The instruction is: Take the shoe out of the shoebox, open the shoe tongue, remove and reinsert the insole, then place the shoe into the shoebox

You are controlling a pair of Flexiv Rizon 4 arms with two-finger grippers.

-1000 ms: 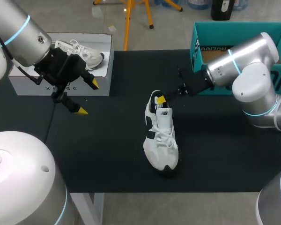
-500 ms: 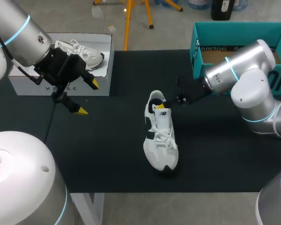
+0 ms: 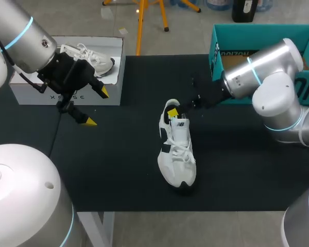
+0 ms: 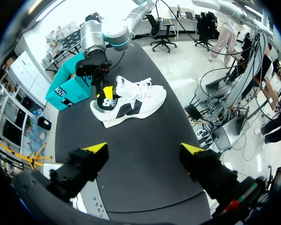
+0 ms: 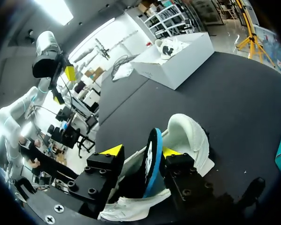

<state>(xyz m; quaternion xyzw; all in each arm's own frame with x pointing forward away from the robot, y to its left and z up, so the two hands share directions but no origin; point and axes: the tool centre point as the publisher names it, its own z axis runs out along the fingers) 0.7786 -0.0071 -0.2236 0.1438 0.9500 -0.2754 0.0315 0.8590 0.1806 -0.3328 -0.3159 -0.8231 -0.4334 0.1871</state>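
Observation:
A white shoe [image 3: 177, 152] with black patches lies on the black table, toe toward me. My right gripper [image 3: 173, 110] is down at its heel opening. In the right wrist view that gripper [image 5: 141, 151] is open. A black insole with a blue edge [image 5: 152, 161] stands on edge between its fingers, close to one finger and well apart from the other. The white heel [image 5: 189, 136] curves just ahead. My left gripper [image 3: 96, 107] hangs open and empty in front of the white shoebox [image 3: 110, 90]. From the left wrist view the gripper [image 4: 144, 150] faces the shoe [image 4: 131, 101] across the table.
The white shoebox at the back left holds a second white shoe [image 3: 92, 57]. A teal box [image 3: 247, 46] stands at the back right, behind my right arm. The black table surface [image 3: 118, 164] lies bare around the shoe.
My right gripper's fingers have spread apart after being closer together, and its tip has shifted slightly at the heel opening. The left arm and the shoe have stayed put.

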